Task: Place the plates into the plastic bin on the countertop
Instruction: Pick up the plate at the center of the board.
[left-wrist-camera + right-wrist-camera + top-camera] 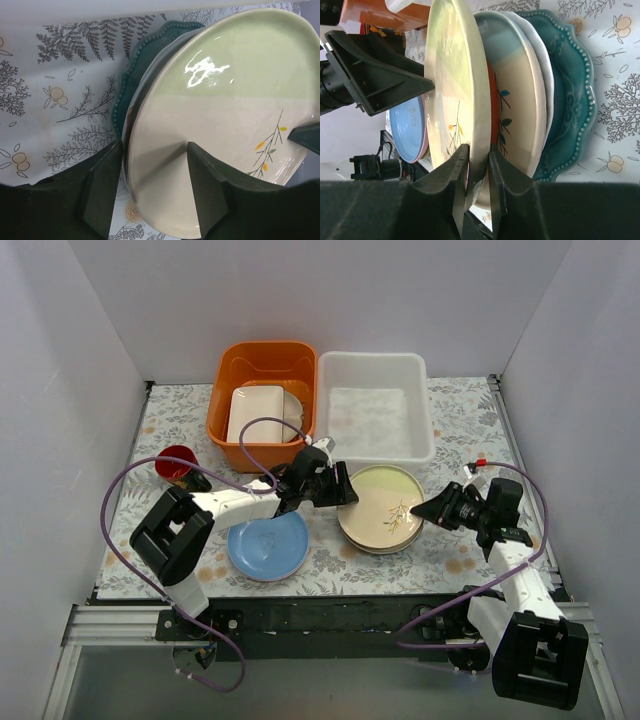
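Note:
A stack of plates stands on the countertop (pixel 462 412) at centre right. The cream leaf-pattern plate (pixel 380 502) is on top. My right gripper (pixel 421 508) is shut on its right rim (pixel 452 90) and tilts it up off a second leaf plate (pixel 520 100), a red-brown plate edge (pixel 492 100) and the teal scalloped plate (pixel 575 90). My left gripper (pixel 339 485) is open. Its jaws straddle the cream plate's left rim (pixel 225 100) without closing, above the teal plate (pixel 127 90). A light blue plate (pixel 268 545) lies at front left. The plastic bin (pixel 375 358) stands behind the stack and looks empty.
An orange tub (pixel 265 352) holding a cream rectangular dish (pixel 257 412) stands left of the bin. A red cup (pixel 175 462) sits at the left. White walls close in the back and both sides. A purple cable loops over my left arm.

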Controlling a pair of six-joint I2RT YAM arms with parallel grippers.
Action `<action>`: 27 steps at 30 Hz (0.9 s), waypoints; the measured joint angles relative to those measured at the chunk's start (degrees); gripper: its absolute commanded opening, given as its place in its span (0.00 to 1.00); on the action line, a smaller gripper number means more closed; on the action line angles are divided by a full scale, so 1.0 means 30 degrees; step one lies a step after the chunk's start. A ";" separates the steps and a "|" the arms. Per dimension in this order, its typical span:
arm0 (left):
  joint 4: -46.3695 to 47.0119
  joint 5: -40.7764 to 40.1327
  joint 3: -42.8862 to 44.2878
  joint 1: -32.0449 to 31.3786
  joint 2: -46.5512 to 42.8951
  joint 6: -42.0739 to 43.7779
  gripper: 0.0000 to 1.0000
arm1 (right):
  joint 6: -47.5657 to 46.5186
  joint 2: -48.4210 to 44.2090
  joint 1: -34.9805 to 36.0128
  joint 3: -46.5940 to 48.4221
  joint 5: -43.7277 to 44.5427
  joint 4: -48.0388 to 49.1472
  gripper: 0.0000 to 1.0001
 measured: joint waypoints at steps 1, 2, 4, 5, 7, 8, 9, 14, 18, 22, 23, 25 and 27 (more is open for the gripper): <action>-0.0036 0.0029 0.0000 -0.0015 0.0000 -0.0007 0.57 | -0.0044 -0.0036 -0.0015 0.0015 0.0000 -0.0168 0.01; -0.0051 0.0051 0.0000 -0.0029 -0.0007 0.0007 0.60 | -0.0102 -0.0058 -0.0051 0.0044 -0.0022 -0.0372 0.01; -0.0117 0.0080 0.0000 -0.0073 -0.0036 -0.0007 0.63 | -0.0175 -0.0131 -0.0095 0.0073 -0.0036 -0.0634 0.01; -0.0160 0.0109 -0.0015 -0.0102 -0.0044 0.0000 0.64 | -0.0197 -0.0175 -0.0131 0.0109 -0.0036 -0.0801 0.01; -0.0299 0.0189 -0.0095 -0.0204 -0.0044 -0.0015 0.64 | -0.0240 -0.0270 -0.0219 0.0168 -0.0080 -0.1042 0.01; -0.0306 0.0204 -0.0138 -0.0248 -0.0051 -0.0036 0.65 | -0.0255 -0.0284 -0.0255 0.0182 -0.0080 -0.1100 0.01; -0.0328 0.0219 -0.0146 -0.0277 -0.0058 -0.0044 0.65 | -0.0255 -0.0291 -0.0313 0.0189 -0.0095 -0.1158 0.01; -0.0350 0.0255 -0.0204 -0.0291 -0.0182 -0.0073 0.70 | -0.0248 -0.0291 -0.0503 0.0219 -0.0248 -0.1341 0.01; -0.0525 0.0233 -0.0546 -0.0291 -0.0714 -0.0080 0.73 | -0.0240 -0.0299 -0.0583 0.0321 -0.0430 -0.1501 0.01; -0.0583 0.0160 -0.0765 -0.0291 -0.1246 -0.0080 0.78 | -0.0248 -0.0328 -0.0605 0.0357 -0.0517 -0.1639 0.01; -0.0583 0.0153 -0.0787 -0.0291 -0.1326 -0.0073 0.79 | -0.0255 -0.0328 -0.0605 0.0372 -0.0525 -0.1690 0.01; -0.0583 0.0102 -0.0794 -0.0291 -0.1501 -0.0073 0.80 | -0.0255 -0.0350 -0.0641 0.0430 -0.0532 -0.1836 0.01; -0.0583 0.0058 -0.0794 -0.0291 -0.1690 -0.0073 0.82 | -0.0255 -0.0379 -0.0678 0.0452 -0.0576 -0.1894 0.01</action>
